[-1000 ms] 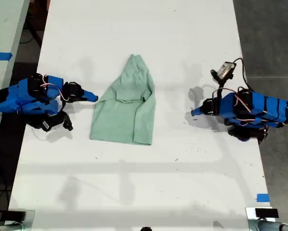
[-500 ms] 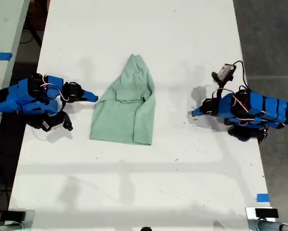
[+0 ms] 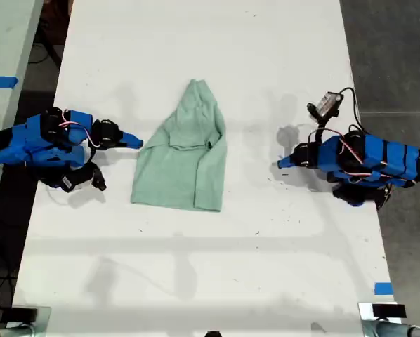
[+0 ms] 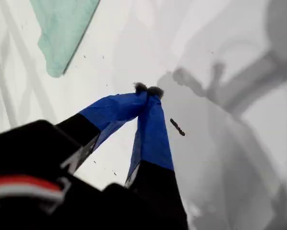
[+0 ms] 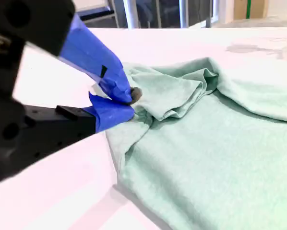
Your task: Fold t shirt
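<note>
The pale green t shirt (image 3: 185,158) lies wrinkled and partly folded on the white table (image 3: 196,267), narrowing to a point at its far end. My second gripper (image 3: 138,144) is at the shirt's edge on the exterior view's left. Its blue fingers are shut, with the tips (image 5: 130,103) just above the bunched cloth of the t shirt (image 5: 206,143). No cloth shows between them. My first gripper (image 3: 280,164) is on the exterior view's right, well apart from the shirt. It is shut (image 4: 148,89) over bare table, and the t shirt (image 4: 62,28) is far off in its view.
A small camera module on a cable (image 3: 327,104) stands up beside the first arm. Blue tape (image 3: 383,288) marks the table edge at the exterior view's lower right. Another table with tape (image 3: 1,81) lies beyond the exterior view's left edge. Dark floor flanks both sides.
My first gripper has shifted very slightly toward the shirt. The second arm and the shirt have not moved.
</note>
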You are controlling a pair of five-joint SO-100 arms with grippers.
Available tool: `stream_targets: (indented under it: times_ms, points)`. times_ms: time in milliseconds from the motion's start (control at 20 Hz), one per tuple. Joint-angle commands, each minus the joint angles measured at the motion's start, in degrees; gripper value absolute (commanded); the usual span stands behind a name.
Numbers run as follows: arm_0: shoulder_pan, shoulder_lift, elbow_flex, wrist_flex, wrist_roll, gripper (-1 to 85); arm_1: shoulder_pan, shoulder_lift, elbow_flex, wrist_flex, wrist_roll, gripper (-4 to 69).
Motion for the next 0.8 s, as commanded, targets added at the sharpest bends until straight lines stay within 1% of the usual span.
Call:
stream_targets:
  times_ms: [0,50,100,250,350,750]
  points:
    - [-0.7,0.35,0.18,-0.18,-0.53,-0.1,-0.53,0.62,2.11,-2.81,-4.83,-1.7]
    - [-0.7,0.35,0.18,-0.18,-0.53,-0.1,-1.23,0.62,2.11,-2.72,-5.36,-1.5]
    - [-0.7,0.35,0.18,-0.18,-0.53,-0.1,-1.14,0.62,2.29,-2.2,-5.36,0.9]
    - [-0.7,0.35,0.18,-0.18,-0.53,-0.1,-0.7,0.62,2.64,-0.26,-5.45,1.0]
    - [-0.7,0.35,0.18,-0.18,-0.53,-0.1,-1.05,0.62,1.67,1.85,-7.56,1.0]
    - [-0.7,0.35,0.18,-0.18,-0.62,-0.1,-1.49,0.62,1.58,2.72,-6.68,1.0]
